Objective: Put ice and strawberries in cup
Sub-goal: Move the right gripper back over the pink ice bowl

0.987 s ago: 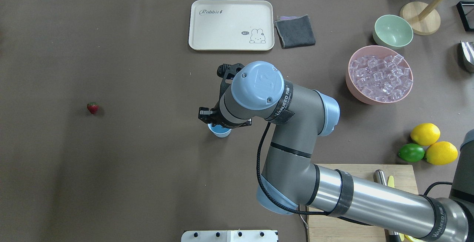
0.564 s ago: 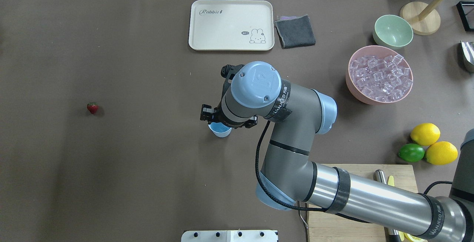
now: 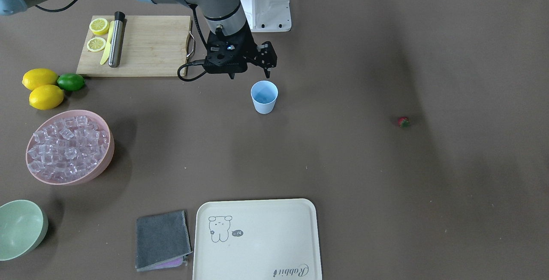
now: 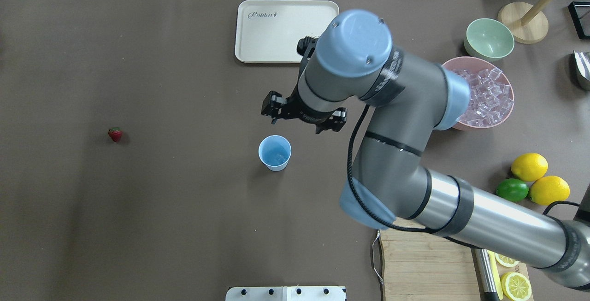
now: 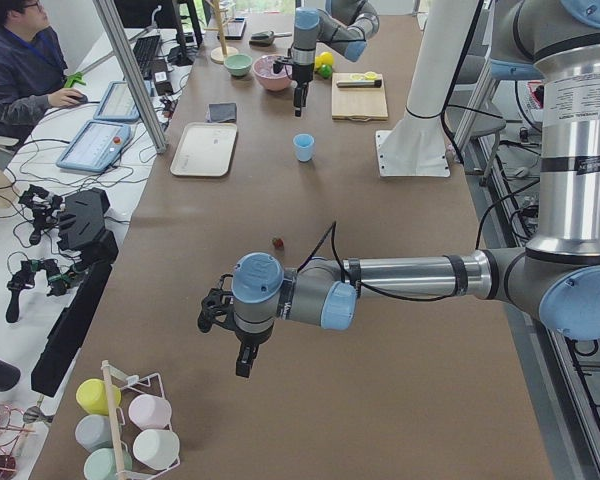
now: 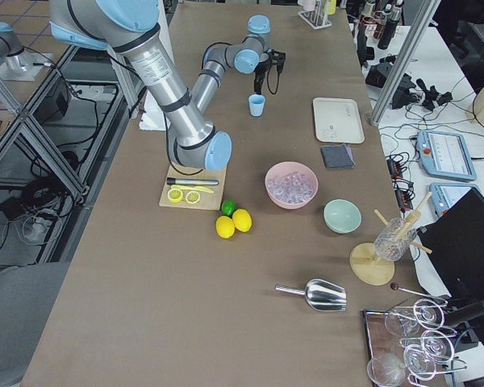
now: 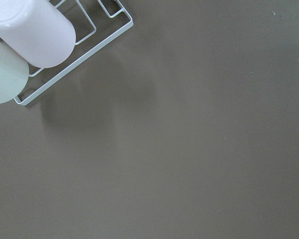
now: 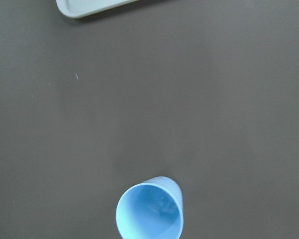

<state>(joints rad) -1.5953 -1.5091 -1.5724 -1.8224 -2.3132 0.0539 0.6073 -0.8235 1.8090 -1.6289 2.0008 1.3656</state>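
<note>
The light blue cup (image 4: pixel 275 152) (image 3: pixel 264 96) (image 8: pixel 149 211) stands upright mid-table, and one clear cube seems to lie at its bottom. More ice (image 4: pixel 484 96) (image 3: pixel 66 147) fills the pink bowl (image 4: pixel 445 119). A tiny red strawberry (image 4: pixel 115 133) (image 3: pixel 402 121) lies alone far to the left. My right gripper (image 4: pixel 304 117) (image 3: pixel 250 74) hangs open and empty just beyond the cup, toward the tray. The left gripper (image 5: pixel 242 368) hovers over bare table near the left end, and I cannot tell whether it is open or shut.
A cream tray (image 4: pixel 276 29) and a grey cloth (image 3: pixel 162 239) lie at the back. A green bowl (image 4: pixel 489 39), lemons (image 4: pixel 529 166) and a lime (image 4: pixel 511 190) sit right, beside a cutting board (image 3: pixel 146 46). A wire cup rack (image 7: pixel 65 55) is near the left gripper.
The right gripper has risen and drawn back from over the cup toward the tray and the pink bowl, leaving the cup uncovered. The strawberry has not moved.
</note>
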